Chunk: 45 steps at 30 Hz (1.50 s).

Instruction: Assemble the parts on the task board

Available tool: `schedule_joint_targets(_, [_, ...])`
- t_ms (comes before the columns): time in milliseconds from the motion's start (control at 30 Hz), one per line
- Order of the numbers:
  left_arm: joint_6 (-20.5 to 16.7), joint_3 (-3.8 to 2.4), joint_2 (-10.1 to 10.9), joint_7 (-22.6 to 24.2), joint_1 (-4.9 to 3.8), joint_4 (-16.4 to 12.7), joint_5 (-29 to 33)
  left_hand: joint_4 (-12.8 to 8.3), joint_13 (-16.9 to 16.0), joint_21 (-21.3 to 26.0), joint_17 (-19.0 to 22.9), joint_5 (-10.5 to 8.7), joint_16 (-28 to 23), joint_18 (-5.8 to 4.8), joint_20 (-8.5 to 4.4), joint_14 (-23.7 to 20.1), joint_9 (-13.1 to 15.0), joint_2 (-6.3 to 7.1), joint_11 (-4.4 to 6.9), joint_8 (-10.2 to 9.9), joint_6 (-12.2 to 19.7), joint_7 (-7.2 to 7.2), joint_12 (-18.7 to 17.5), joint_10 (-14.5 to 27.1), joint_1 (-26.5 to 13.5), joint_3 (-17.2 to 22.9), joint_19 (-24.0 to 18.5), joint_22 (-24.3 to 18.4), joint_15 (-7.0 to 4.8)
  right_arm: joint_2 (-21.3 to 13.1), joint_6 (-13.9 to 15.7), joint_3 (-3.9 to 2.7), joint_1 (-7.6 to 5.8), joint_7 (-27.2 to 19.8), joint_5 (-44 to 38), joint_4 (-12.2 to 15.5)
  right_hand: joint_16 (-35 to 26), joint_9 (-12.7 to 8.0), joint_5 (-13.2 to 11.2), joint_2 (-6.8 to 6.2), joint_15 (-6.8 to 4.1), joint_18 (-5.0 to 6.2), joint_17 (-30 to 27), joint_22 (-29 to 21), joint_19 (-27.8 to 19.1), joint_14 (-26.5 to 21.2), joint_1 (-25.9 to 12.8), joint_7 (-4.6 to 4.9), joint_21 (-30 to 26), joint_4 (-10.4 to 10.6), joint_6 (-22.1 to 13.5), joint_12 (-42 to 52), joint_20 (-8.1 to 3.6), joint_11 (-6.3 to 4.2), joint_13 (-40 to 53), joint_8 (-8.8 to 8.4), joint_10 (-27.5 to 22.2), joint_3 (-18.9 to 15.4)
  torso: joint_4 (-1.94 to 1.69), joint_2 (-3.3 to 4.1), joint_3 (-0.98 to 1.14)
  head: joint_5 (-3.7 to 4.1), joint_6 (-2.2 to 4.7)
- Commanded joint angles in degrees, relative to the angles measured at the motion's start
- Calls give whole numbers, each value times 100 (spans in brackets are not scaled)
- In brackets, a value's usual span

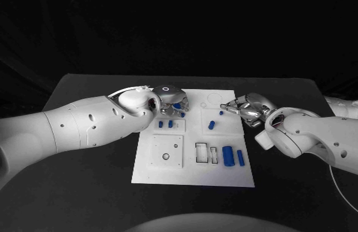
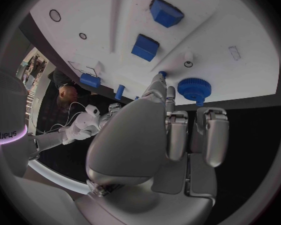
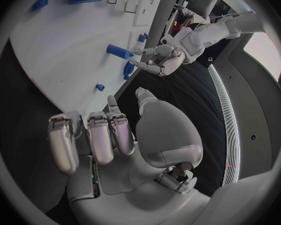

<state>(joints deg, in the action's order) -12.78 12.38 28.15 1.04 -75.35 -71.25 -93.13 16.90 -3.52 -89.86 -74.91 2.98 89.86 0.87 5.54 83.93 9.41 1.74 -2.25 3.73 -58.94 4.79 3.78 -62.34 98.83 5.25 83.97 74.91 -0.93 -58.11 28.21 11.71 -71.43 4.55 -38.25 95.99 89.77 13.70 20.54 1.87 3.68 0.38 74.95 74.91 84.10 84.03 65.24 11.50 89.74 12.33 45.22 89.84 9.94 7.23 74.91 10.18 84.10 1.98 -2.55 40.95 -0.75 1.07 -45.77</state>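
White board [image 1: 168,172] flat mid-tabletop [image 1: 89,190], blue parts on it: two short pegs [image 1: 165,124] side by side in the upper left panel; two pegs [image 1: 212,125] in the upper right panel; two long bars [image 1: 233,156] upright near the lower right, beside empty rectangular slots [image 1: 202,153]; a blue gear [image 2: 194,89] near the board's far left edge, close under the left robot hand; left robot hand [image 1: 173,100] over the far left corner of the board, fingers curled down, one fingertip [image 2: 160,76] at a small blue stub, grasp impossible to tell; right robot hand [image 1: 250,107] at the board's far right edge, fingers curled in, clenched on nothing seen
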Motion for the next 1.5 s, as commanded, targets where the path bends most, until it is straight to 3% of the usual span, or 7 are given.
schedule_joint_targets(33, [156, -2, -26, 63, 1, 3, -41, -12, 2, -14, -1509, -26, 14, -87, -35, 607, -9, -50, 10, 9, 0, -12, -12, 22, 19, 40, 603, 1509, -25, 5, -92, 1, 4, 8, -32, 7, 23, -1, 24, 64, 47, -38, 1505, 1509, 590, 597, -16, 24, 26, 4, 38, 16, 46, 39, 1509, 24, 590, -35, 0, -2, 1, 2, -3])
schedule_joint_targets(1033, [538, -1, -113, 69, 14, 64, -97, -34, 3, -14, -1509, -25, 14, -87, -29, 607, -67, -11, 49, 24, -102, -38, -11, -57, 198, 307, 603, 1509, -1, 10, -133, 1, 4, 26, 62, 7, 23, -2, 25, 63, 47, -38, 1505, 1509, 590, 597, -20, 23, 26, 9, 39, 16, 46, 39, 1509, 27, 590, -44, 0, 0, -1, 6, -20])
schedule_joint_targets(1500, [477, -1, -115, 41, 18, 72, -188, -24, 11, -14, -1509, -25, 14, -87, -25, 607, -104, 71, 26, -6, -55, -20, -34, -4, 186, 351, 603, 1509, 18, 10, -155, 1, 4, 55, 73, 1, 23, -4, 28, 61, 47, -38, 1505, 1509, 590, 597, -25, 24, 26, 17, 37, 16, 47, 39, 1509, 29, 590, -56, -2, 2, 1, 8, -19])
